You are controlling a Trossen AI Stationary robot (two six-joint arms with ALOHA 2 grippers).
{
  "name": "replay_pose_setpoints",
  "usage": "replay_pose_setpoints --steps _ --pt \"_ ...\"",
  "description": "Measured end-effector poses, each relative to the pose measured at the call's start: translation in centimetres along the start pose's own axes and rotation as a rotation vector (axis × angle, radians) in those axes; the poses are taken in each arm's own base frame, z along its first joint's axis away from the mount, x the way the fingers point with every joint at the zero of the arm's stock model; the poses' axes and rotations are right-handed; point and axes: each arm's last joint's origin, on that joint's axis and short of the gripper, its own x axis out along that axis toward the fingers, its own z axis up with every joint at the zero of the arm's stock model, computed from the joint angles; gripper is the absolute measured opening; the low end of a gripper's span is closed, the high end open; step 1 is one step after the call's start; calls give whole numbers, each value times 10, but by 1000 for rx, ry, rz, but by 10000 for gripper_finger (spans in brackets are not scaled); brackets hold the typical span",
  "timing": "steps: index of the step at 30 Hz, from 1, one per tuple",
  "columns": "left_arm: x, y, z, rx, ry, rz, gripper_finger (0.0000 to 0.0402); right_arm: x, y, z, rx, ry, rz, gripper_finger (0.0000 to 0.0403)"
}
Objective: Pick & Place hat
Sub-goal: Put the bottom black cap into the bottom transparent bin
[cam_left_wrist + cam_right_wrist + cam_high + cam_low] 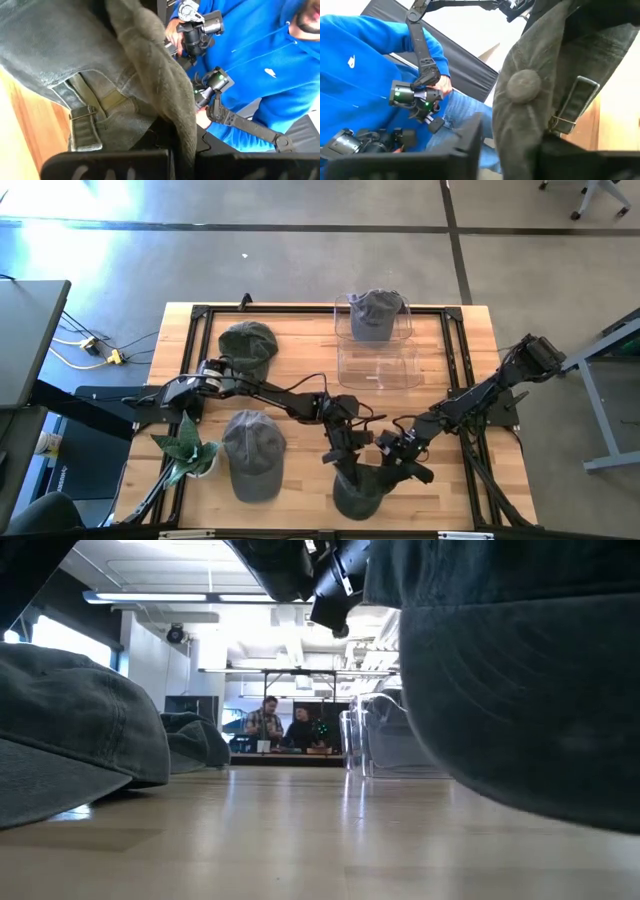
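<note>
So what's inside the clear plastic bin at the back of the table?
A grey cap sits in the back part of the clear bin. The front part looks empty. Anything under the cap is hidden.

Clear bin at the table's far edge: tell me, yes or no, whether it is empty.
No: in the high view the clear bin holds a grey hat.

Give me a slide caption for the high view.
Both grippers hold a dark cap at the table's near edge.

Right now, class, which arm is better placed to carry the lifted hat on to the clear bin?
Probably the right: its hand is closing on the hat, so the left hand can let go.
</note>
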Motion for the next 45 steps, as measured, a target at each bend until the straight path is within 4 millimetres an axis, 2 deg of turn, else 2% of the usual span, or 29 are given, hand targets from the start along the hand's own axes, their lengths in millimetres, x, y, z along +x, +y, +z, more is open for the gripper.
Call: replay_pose_setpoints --steps 4,9,12,15,18,23,26,30,32,35,39,45 --pt "-1 -2 1 -17 -12 7 1 2 4 4 -2 -9 13 16" --pt "-6 -9 7 -20 -21 -11 1 7 11 11 7 8 6 18" --pt "-9 -10 10 -57 -17 -48 18 4 13 12 -5 50 -47 5" --pt "-16 -10 13 -102 -4 -66 68 -3 17 14 -2 72 -92 8" --pt "-27 -5 17 -96 -4 -61 140 -13 17 14 4 104 -154 3" --pt "-61 8 28 -120 -48 -25 254 -29 15 13 12 142 -271 3" --pt "-88 22 34 -159 -119 54 292 -37 12 15 16 145 -322 3" --pt "-117 32 39 -207 -200 137 307 -48 14 22 15 112 -334 2" --pt "-126 19 43 -178 -232 167 307 -54 17 26 4 83 -341 2" --pt "-135 -11 54 -69 -291 206 307 -64 23 34 -35 53 -373 2" --pt "-144 -49 57 4 -342 300 307 -77 33 47 -87 52 -418 1" --pt "-162 -106 48 63 -397 521 307 -97 49 75 -172 103 -503 1"
